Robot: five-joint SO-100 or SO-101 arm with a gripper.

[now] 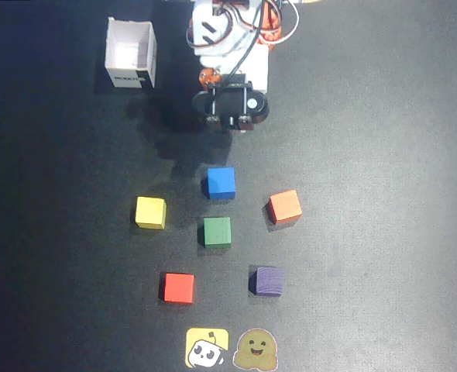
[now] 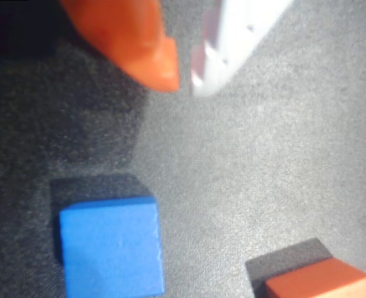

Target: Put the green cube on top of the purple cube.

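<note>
Arm folded back above the blue cube [image 1: 221,182], gripper [image 2: 184,82] tips nearly together and empty over bare mat; green cube [image 1: 218,231] just below blue cube, purple cube [image 1: 269,280] lower right of it.

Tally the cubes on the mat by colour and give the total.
Blue cube: 1
Yellow cube: 1
Orange cube: 1
Green cube: 1
Red cube: 1
Purple cube: 1
Total: 6 cubes
</note>
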